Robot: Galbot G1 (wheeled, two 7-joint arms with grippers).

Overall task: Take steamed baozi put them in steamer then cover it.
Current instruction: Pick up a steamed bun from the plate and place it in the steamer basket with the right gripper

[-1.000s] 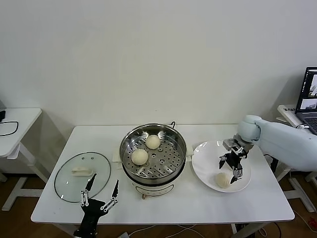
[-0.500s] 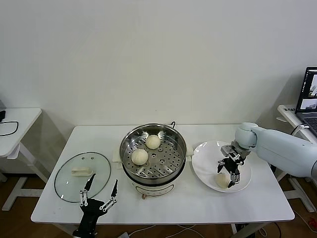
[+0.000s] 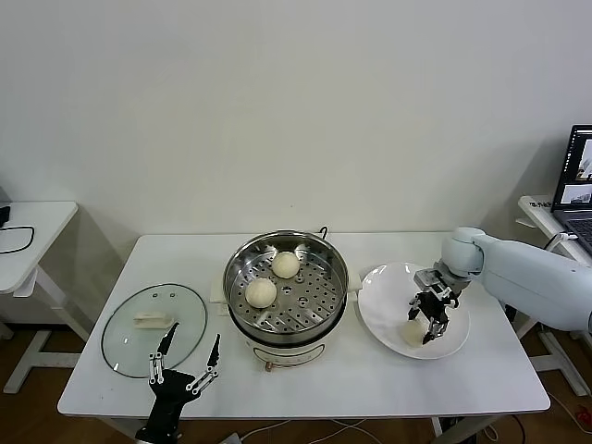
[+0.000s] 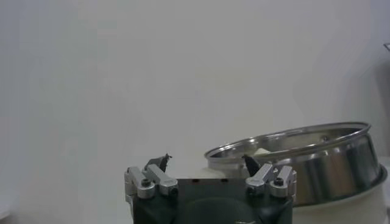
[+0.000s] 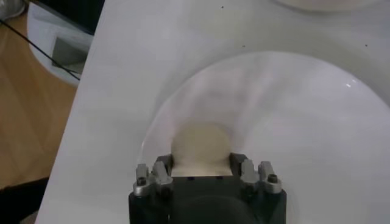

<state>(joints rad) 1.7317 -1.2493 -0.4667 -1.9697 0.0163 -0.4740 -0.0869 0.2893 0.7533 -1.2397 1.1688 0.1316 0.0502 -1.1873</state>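
Note:
Two steamed baozi (image 3: 285, 264) (image 3: 261, 292) lie on the perforated tray inside the steamer (image 3: 343, 277) at the table's middle. A third baozi (image 3: 412, 332) rests on the white plate (image 3: 388, 294) to the right, and my right gripper (image 3: 425, 329) reaches down over it. In the right wrist view this baozi (image 5: 201, 145) fills the gap of the right gripper (image 5: 201, 165), whose jaws press its two sides. The cover (image 3: 125, 344) lies flat on the table at the left. My left gripper (image 3: 186, 363) stands open at the front edge, fingers up, beside the cover; the steamer (image 4: 329, 167) shows beyond it.
A laptop (image 3: 578, 176) stands on a side desk at the far right. Another small white table (image 3: 32, 222) with a cable is at the far left. The steamer's white base (image 3: 277, 351) sits between cover and plate.
The right gripper has lowered onto the plate's baozi and its jaws have come together against it. The left arm has stayed put.

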